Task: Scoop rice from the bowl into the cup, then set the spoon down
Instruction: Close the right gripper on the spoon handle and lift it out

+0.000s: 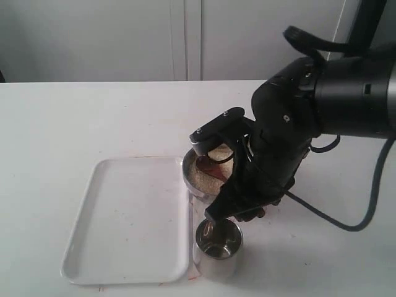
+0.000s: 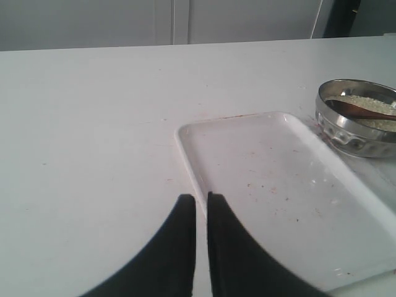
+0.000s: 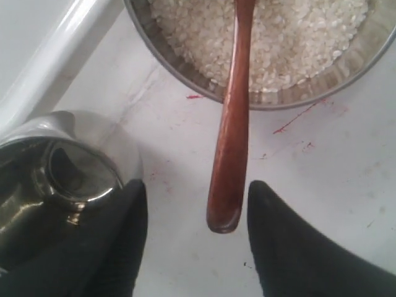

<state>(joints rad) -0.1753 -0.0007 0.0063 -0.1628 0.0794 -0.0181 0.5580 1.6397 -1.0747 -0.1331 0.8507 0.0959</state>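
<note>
— What's on the far left?

— The left gripper (image 2: 199, 198), high over the table (image 1: 74, 117) at the tray's near corner. Its fingers are pressed almost together, with only a thin slit between them, and they hold nothing.

— And the tray?

— The tray (image 1: 130, 216) is white, flat and bare apart from a few specks. It fills the space between that gripper and the steelware.

— Where's the rice?

— In the bowl (image 2: 346, 133), just off the tray's far right corner. The rice (image 3: 278, 37) lies heaped inside. The spoon (image 3: 232, 136) has its scoop end in the grains, and its handle sticks out over the rim.

— The cup?

— The cup (image 1: 218, 247) stands upright in front of the bowl, just beside the tray's near right corner. I can't tell what's in it because of the reflections.

— Is the right gripper holding the spoon?

— No. The right gripper (image 3: 195, 185) is about half open, with one finger on each side of the handle's end and a gap on both sides. One finger hangs right by the cup's rim.

— Anything blocking your view?

— The black arm (image 1: 346, 99) covers half the bowl from here. Its cable (image 1: 365, 210) loops down on the right.
</note>
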